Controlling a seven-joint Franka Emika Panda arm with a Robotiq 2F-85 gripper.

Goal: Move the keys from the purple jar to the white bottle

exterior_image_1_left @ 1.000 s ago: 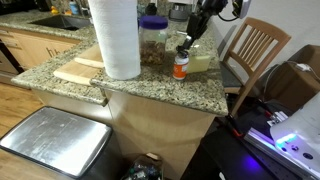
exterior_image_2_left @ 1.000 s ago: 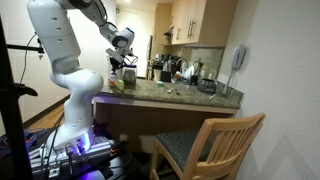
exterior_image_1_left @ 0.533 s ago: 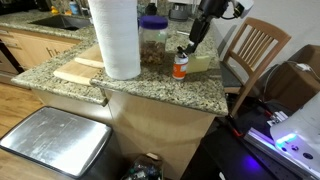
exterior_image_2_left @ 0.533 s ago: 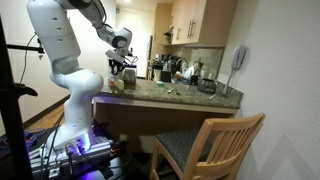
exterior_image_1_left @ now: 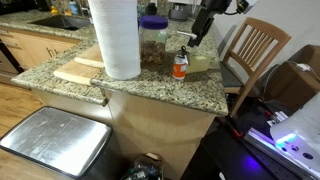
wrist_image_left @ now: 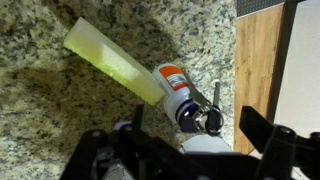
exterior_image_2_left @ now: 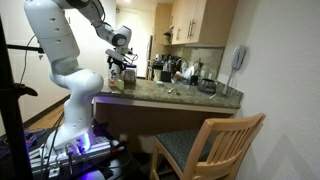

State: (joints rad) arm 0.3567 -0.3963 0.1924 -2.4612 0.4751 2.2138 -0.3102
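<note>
In the wrist view the white bottle point(wrist_image_left: 172, 88) with its orange-red label stands on the granite counter. The keys point(wrist_image_left: 203, 119), a small dark bunch with a ring, lie on its white cap. My gripper point(wrist_image_left: 195, 132) hangs straight above them, open, one finger on each side of the cap and nothing between them. In an exterior view the gripper point(exterior_image_1_left: 201, 27) is a little above the bottle point(exterior_image_1_left: 180, 66). The purple jar point(exterior_image_1_left: 153, 42) stands just beside the bottle, next to the paper-towel roll. The keys are too small to make out in the second exterior view.
A tall white paper-towel roll point(exterior_image_1_left: 115, 38) stands by the jar. A wooden board point(exterior_image_1_left: 80, 70) lies beside it near the counter edge. A yellow-green flat piece point(wrist_image_left: 110, 60) lies behind the bottle. A wooden chair point(exterior_image_1_left: 252, 50) stands past the counter's end.
The gripper has gone from shut to open and lifted a little above the bottle. The keys have stayed on the bottle's cap.
</note>
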